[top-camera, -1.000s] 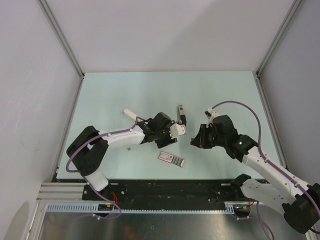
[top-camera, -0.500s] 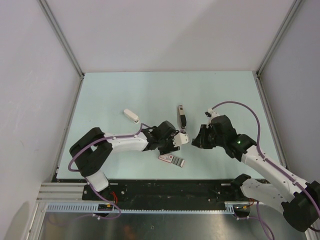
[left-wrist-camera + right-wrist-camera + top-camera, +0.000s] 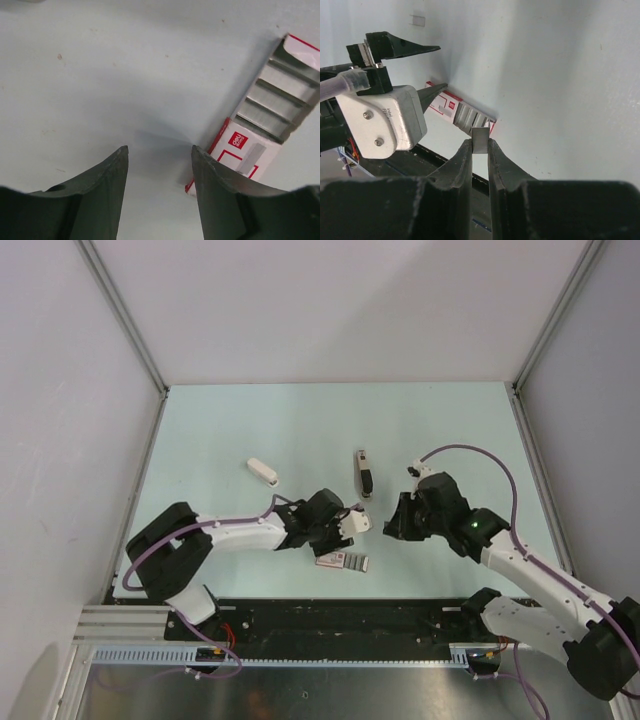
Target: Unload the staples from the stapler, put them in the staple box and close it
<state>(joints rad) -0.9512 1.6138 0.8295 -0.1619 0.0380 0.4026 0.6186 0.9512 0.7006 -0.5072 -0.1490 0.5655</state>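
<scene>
The stapler [image 3: 363, 472], dark with a grey top, lies on the table mid-way between the arms. My right gripper [image 3: 392, 525] is shut on a small grey squarish strip of staples [image 3: 480, 141], held at its fingertips [image 3: 466, 150] above the table. My left gripper [image 3: 358, 523] is open and empty, low over the table, its fingers [image 3: 112, 170] just behind the pink-and-grey staple packet [image 3: 265, 135]. The packet also shows in the top view [image 3: 343, 560] and in the right wrist view [image 3: 465, 112].
A small white oblong object [image 3: 262, 470] lies on the table at the left rear. The black front rail [image 3: 330, 615] runs along the near edge, close to the packet. Side walls enclose the table.
My left gripper has drawn back from the stapler toward the near edge and now sits beside the packet. The stapler stays lying on the table. The right arm has barely moved.
</scene>
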